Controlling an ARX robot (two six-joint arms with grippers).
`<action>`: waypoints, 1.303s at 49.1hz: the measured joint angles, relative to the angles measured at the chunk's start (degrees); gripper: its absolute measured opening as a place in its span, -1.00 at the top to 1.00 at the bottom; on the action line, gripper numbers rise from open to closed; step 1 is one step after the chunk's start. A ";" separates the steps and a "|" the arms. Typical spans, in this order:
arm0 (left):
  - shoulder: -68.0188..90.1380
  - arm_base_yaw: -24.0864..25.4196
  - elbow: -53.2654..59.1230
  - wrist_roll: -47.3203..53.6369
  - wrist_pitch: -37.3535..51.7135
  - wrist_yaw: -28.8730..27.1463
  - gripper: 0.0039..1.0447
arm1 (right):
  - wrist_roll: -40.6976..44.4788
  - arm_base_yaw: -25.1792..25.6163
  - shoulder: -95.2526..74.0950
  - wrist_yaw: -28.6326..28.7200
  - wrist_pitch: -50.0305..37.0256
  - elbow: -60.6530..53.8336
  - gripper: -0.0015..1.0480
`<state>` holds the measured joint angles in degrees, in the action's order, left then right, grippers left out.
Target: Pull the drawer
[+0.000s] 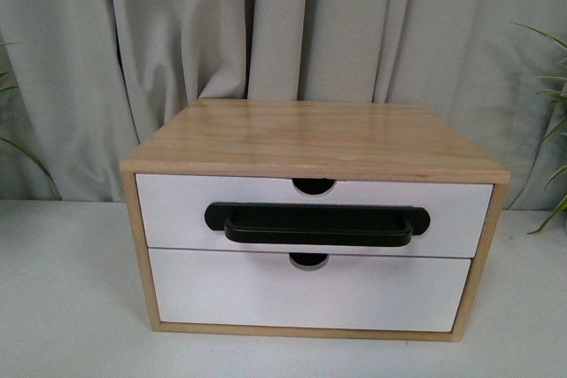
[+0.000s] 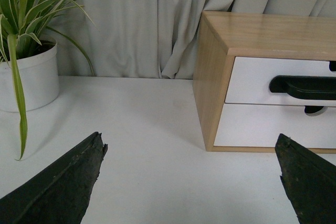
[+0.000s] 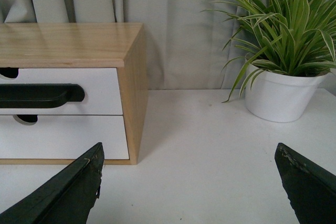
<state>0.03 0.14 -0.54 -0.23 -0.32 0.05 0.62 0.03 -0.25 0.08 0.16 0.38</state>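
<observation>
A light wood cabinet [image 1: 314,139] stands on the white table. Its upper drawer [image 1: 177,210] has a white front, a long black bar handle [image 1: 317,224] and a half-round notch [image 1: 314,186] in its upper edge; it looks shut. Neither arm shows in the front view. My left gripper [image 2: 191,145] is open over bare table, off the cabinet's left front corner, with the drawer [image 2: 252,80] ahead. My right gripper [image 3: 189,153] is open, off the cabinet's right front corner, apart from the drawer [image 3: 100,85] and its handle [image 3: 39,95].
Below sits a plain white drawer front [image 1: 310,294] without a handle. A potted plant in a white pot [image 2: 29,77] stands to the cabinet's left, another pot [image 3: 278,95] to its right. Grey curtains [image 1: 283,24] hang behind.
</observation>
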 joint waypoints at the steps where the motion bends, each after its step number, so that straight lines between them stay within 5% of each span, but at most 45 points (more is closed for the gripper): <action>1: 0.00 0.00 0.00 0.00 0.00 0.00 -0.88 | 0.00 0.00 0.00 0.00 0.00 0.00 -0.83; 46: 0.00 0.00 0.00 0.00 0.00 0.00 -0.88 | 0.00 0.00 0.00 0.00 0.00 0.00 -0.83; 48: 0.00 0.02 0.00 0.02 0.04 0.26 -0.88 | 0.35 1.97 -1.16 5.79 2.25 0.76 -0.83; 51: 1.68 2.05 0.04 1.77 4.42 10.21 -0.88 | 2.51 6.88 -6.71 20.85 3.82 2.10 -0.83; 54: 6.14 1.20 0.02 4.50 8.57 16.87 -0.88 | 5.57 9.14 -13.20 27.78 1.92 3.69 -0.83; 64: 33.33 -5.29 -3.52 18.80 25.05 22.71 -0.88 | 21.03 8.63 -33.64 31.95 -0.33 11.21 -0.83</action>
<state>33.36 -5.15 -4.05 18.57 24.73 22.76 21.65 8.67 -33.89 32.03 -0.16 11.60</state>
